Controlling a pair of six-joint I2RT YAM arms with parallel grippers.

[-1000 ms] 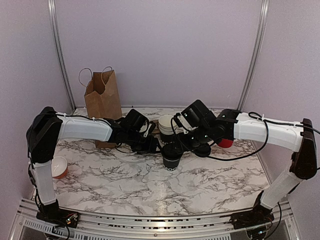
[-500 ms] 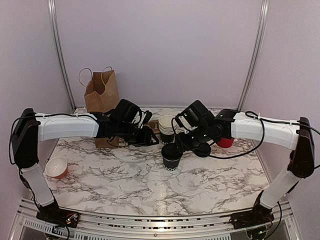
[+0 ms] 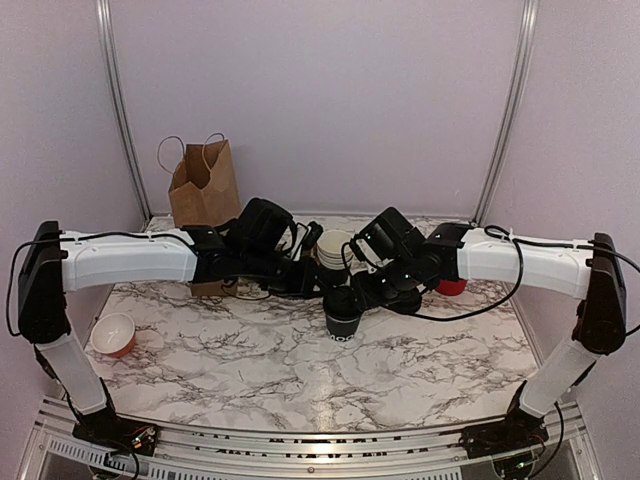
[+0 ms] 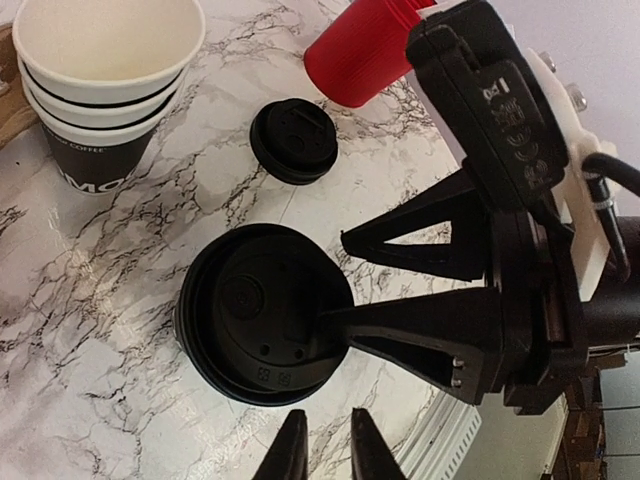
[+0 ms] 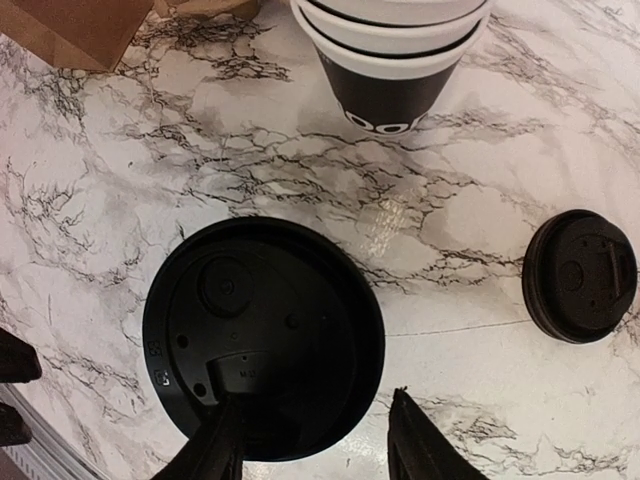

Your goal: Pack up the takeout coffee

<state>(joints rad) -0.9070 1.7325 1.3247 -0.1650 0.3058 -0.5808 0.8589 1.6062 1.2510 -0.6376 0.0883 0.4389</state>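
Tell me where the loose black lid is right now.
The loose black lid lies flat on the marble table, right of the lidded takeout coffee in the right wrist view, below the stack of cups.

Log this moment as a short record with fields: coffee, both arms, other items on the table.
coffee: takeout coffee upright on the marble table, black lid on
right gripper: right gripper over the lid, one finger on the lid, the other beside it; fingers apart
left gripper: left gripper near the cup, not touching it, fingers nearly together
cup stack: stack of lidless cups behind the coffee
loose lid: loose black lid flat on the table
bag: brown paper bag standing open, back left
red cups: one standing at far left, one behind the right arm
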